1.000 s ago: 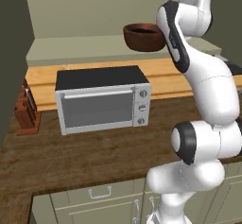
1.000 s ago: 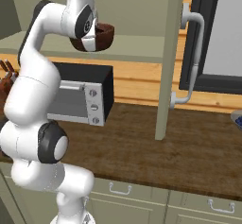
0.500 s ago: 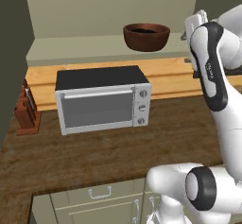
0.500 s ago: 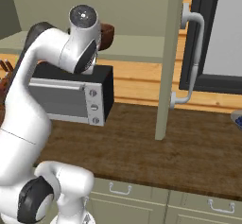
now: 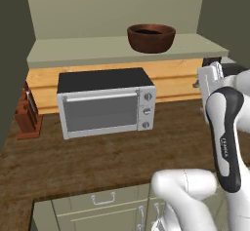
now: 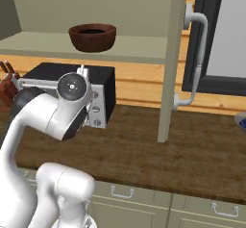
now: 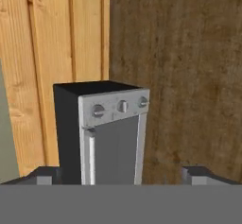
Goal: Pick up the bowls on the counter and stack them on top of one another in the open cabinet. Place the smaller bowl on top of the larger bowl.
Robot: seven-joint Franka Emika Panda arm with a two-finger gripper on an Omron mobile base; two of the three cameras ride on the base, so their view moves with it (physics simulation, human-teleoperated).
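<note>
The larger bowl (image 5: 151, 38), reddish-brown and wide, stands upright on the shelf of the open cabinet (image 5: 83, 50), with nothing touching it; the right base view has the bowl (image 6: 92, 36) left of the cabinet's side post. My gripper (image 5: 215, 72) hangs to the right of and below the bowl, above the counter (image 5: 102, 157), well apart from the bowl. In the hand view the gripper (image 7: 121, 176) is open, its dark fingertips (image 7: 45, 176) wide apart with nothing between them, looking at the toaster oven. The smaller bowl is partly in view at the right edge of the right base view.
A silver toaster oven (image 5: 105, 107) stands on the counter under the shelf, with a knife block (image 5: 27, 115) to its left. The cabinet's side post (image 6: 170, 63) and a white handle (image 6: 194, 54) rise at the right. The bluish-grey smaller bowl pokes in at the right edge.
A second ago my gripper held the larger bowl at the shelf. It has let go, and the arm has swung away to the right and down; the bowl stays on the shelf.
</note>
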